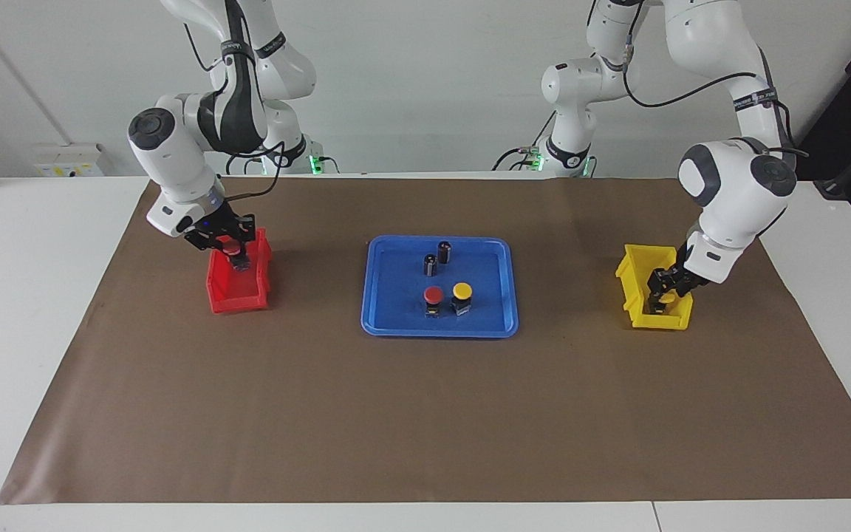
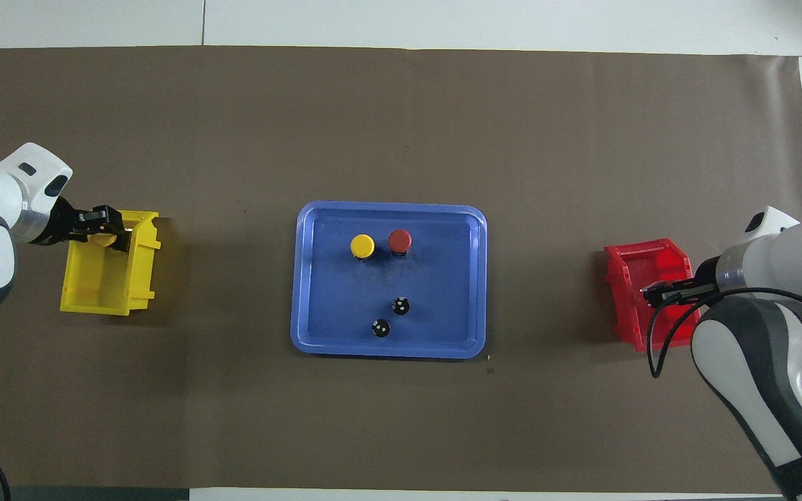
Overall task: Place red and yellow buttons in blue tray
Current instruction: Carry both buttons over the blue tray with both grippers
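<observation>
The blue tray [image 1: 381, 295] [image 2: 310, 278] lies mid-table. In it stand one red button [image 1: 433, 296] [image 2: 399, 241] and one yellow button [image 1: 462, 291] [image 2: 362, 245], side by side. My right gripper [image 1: 233, 251] [image 2: 654, 293] is shut on a second red button [image 1: 232, 249] at the rim of the red bin [image 1: 237, 292] [image 2: 641, 268]; the overhead view hides this button. My left gripper [image 1: 660, 297] [image 2: 105, 228] reaches down into the yellow bin [image 1: 643, 310] [image 2: 105, 285] and is closing on a second yellow button [image 2: 102, 239].
Two dark capless cylinders [image 1: 431, 264] [image 1: 445, 251] stand in the tray, nearer to the robots than the buttons. The red bin sits toward the right arm's end of the table, the yellow bin toward the left arm's end. A brown mat [image 1: 425, 414] covers the table.
</observation>
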Motion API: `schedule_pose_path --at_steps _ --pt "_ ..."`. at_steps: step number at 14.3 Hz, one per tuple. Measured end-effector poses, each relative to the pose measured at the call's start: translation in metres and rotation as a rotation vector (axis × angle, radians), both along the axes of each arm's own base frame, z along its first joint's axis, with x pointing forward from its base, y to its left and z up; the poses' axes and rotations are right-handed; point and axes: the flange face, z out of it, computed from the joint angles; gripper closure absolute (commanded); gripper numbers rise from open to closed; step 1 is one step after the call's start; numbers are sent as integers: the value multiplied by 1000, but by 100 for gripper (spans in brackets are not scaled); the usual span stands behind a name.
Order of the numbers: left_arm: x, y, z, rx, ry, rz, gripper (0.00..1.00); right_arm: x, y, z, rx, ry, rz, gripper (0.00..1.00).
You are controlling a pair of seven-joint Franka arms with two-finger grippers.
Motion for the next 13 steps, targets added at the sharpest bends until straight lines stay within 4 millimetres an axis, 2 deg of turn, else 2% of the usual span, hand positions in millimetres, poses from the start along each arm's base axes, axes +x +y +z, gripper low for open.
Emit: schedule_pose_path --at_steps 1,3,5,7,9,10,11,13 --pt "0 0 0 0 0 0 65 12 7 20 -4 7 -9 77" --pt "0 0 0 0 1 0 85 40 39 59 -14 -7 -43 78" --pt "0 0 -1 0 1 -1 98 62 95 81 -14 -47 -76 79" --pt "-1 0 0 0 7 -2 98 70 160 78 -14 -75 -108 80" --pt "1 -3 13 -3 44 -8 98 72 215 61 2 -105 -159 80" --pt "4 -5 29 -4 71 -12 98 74 232 50 8 -121 -176 80" --pt "7 -9 51 -5 94 -12 99 79 239 39 13 -132 -186 80" --pt "9 -27 100 -6 113 9 98 87 245 19 26 -132 -197 79"
